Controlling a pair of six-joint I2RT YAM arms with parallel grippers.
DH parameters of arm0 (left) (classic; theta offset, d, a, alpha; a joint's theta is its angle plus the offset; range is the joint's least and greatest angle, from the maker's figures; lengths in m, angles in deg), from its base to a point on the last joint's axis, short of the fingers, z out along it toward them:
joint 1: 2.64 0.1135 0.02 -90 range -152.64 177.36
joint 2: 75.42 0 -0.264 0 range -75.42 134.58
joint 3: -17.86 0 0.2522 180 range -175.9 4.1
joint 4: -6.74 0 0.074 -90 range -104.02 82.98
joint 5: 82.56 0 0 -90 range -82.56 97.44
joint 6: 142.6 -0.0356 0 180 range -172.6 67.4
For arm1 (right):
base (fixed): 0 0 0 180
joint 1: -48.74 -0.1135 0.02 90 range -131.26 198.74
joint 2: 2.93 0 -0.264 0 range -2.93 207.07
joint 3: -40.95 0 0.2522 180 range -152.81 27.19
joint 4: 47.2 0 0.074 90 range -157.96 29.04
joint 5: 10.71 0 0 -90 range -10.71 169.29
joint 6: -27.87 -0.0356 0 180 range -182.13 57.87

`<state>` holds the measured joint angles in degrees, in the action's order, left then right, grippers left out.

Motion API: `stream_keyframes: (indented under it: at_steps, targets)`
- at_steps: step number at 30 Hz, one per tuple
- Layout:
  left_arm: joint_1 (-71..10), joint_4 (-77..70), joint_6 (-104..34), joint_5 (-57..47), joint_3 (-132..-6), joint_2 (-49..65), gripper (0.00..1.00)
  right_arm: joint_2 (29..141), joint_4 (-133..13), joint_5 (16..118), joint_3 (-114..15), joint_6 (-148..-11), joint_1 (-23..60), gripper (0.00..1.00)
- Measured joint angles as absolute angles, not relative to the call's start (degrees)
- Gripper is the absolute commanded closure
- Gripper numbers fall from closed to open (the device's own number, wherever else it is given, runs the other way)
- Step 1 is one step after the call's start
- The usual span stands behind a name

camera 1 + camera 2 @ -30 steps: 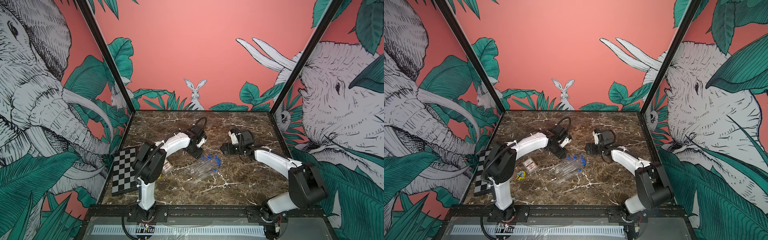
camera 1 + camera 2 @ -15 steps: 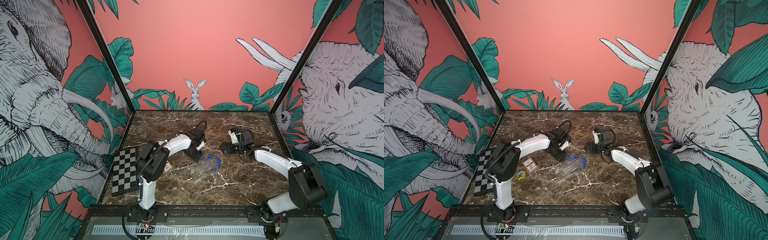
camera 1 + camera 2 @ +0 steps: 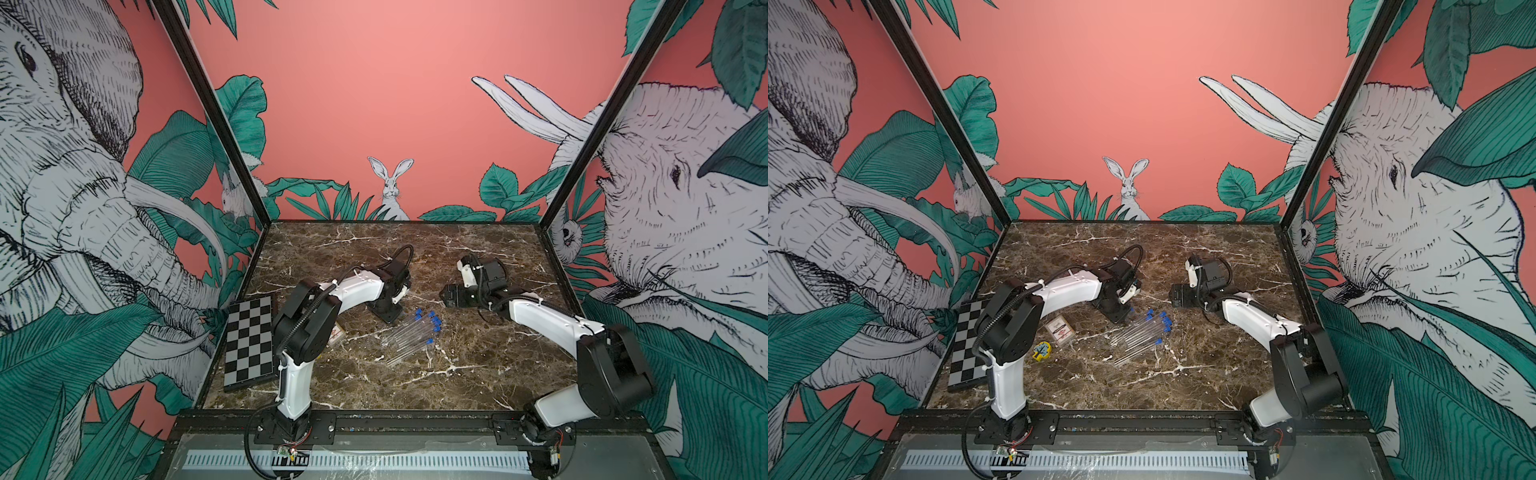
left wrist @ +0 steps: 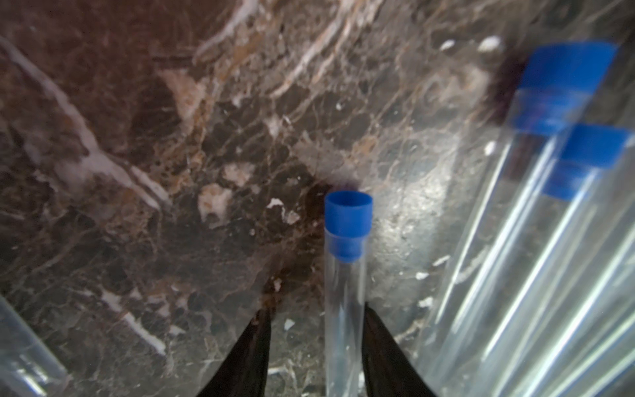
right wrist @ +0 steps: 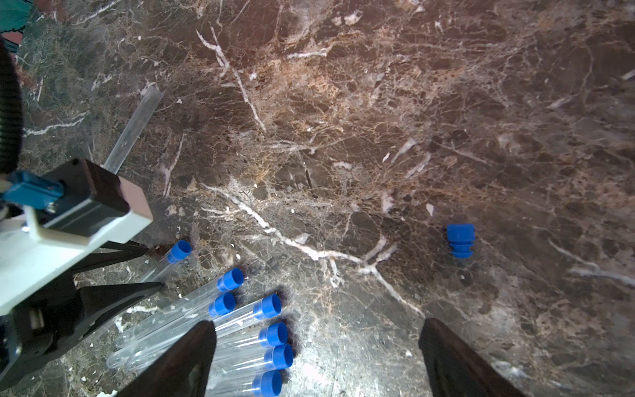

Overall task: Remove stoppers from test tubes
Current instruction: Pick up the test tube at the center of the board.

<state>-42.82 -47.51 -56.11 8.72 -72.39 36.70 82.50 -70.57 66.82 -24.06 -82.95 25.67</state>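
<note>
Now left pincer [image 4: 316, 309] narrower — straddling stoppered test tube [image 4: 344, 326]; right pincer [image 5: 318, 323] unchanged.

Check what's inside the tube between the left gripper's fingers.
A blue stopper sits plugged in the mouth of the tube. The clear bore below it looks empty. The tube's other end runs under the left gripper, so anything inside there cannot be seen.

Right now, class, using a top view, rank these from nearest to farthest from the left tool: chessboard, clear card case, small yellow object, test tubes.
From the left tool:
1. The test tubes, right beside it, mid-table.
2. The clear card case, to its left.
3. The small yellow object, left and nearer the front.
4. The chessboard, at the table's left edge.
</note>
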Motion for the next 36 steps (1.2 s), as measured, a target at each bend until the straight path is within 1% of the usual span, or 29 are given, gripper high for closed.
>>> stream_keyframes:
  at_steps: [8, 13, 21, 28, 36]
  targets:
    - [-44.1, -46.3, -56.1, 9.7, -70.1, 35.2, 0.67, 82.5, -70.6, 66.9, -24.1, -83.1, 25.7, 0.07]
    - [-44.1, -45.9, -55.8, 8.7, -69.5, 34.9, 0.78, 82.5, -70.5, 66.8, -24.1, -83.3, 25.7, 0.07]
    - [-44.1, -46.0, -55.4, 8.1, -69.6, 34.9, 0.90, 82.5, -70.1, 66.5, -24.0, -83.6, 25.8, 0.07]
    - [-43.0, -46.8, -55.1, 6.8, -70.5, 34.9, 0.92, 82.0, -65.3, 60.9, -21.3, -86.1, 27.4, 0.07]
    - [-40.3, -45.6, -54.4, 3.3, -73.7, 32.3, 0.93, 82.1, -54.9, 50.1, -18.3, -91.1, 27.9, 0.09]
